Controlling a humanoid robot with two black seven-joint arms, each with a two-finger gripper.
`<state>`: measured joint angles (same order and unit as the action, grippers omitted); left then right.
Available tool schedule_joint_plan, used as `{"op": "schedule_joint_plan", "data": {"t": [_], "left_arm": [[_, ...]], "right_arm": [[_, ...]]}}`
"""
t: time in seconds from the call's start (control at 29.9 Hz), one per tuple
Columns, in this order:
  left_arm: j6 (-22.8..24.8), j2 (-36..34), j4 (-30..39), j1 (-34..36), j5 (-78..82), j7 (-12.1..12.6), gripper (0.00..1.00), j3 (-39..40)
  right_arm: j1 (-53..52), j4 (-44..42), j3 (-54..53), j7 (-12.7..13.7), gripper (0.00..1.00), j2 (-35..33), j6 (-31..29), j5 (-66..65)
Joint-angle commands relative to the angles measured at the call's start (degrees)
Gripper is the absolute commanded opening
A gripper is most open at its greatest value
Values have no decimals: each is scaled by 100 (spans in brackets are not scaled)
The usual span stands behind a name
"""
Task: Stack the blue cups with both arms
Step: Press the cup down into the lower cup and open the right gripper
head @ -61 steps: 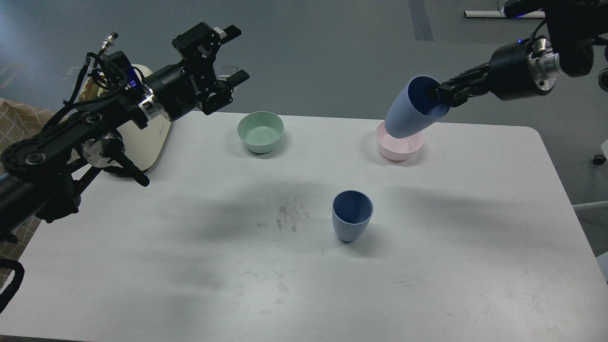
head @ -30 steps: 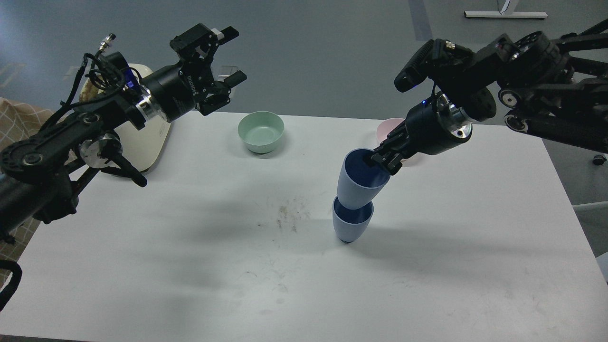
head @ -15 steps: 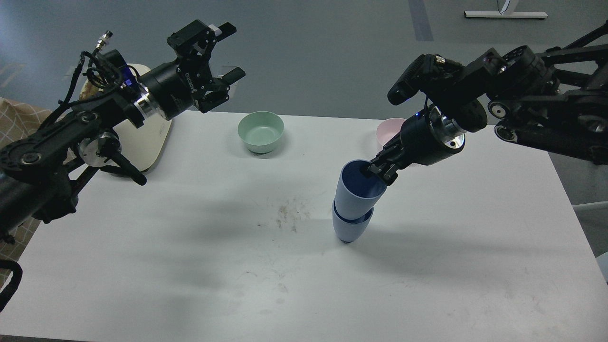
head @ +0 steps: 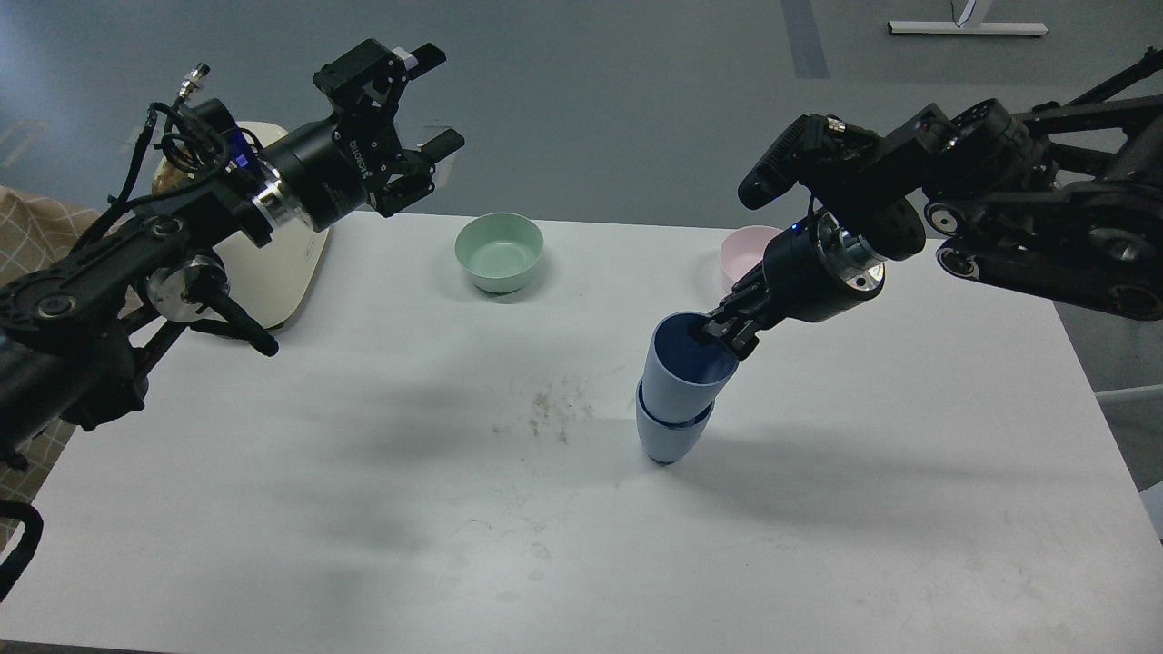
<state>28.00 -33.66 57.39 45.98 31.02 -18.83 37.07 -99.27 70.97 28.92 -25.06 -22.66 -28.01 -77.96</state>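
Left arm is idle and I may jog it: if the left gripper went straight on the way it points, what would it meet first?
Probably nothing: the left gripper is open, raised, aimed up-right over the floor behind the table. Depth is uncertain.

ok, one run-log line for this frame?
phase: stacking | right gripper: shut on upper blue cup rim | upper blue cup: nested in lower blue cup | left gripper: open, empty, raised
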Motion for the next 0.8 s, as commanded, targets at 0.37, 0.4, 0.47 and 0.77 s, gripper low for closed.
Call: {"op": "schedule_joint_plan", "data": {"t": [0.37,0.4,0.47,0.77], "left_arm": [[0,0,0,-1,0,2,97,2],[0,0,0,-1,0,2,97,2],[0,0,0,-1,0,2,97,2],[0,35,-26,-18,-8,-6,97,116]], "right_arm": [[75,-135,-18,1,100,-54,1,9],[75,-180,-36,1,100,-63,1,9],[57,-407,-123,1,100,-150,1,79],[39,-1330,-588,1,100,-686,1,1527]]}}
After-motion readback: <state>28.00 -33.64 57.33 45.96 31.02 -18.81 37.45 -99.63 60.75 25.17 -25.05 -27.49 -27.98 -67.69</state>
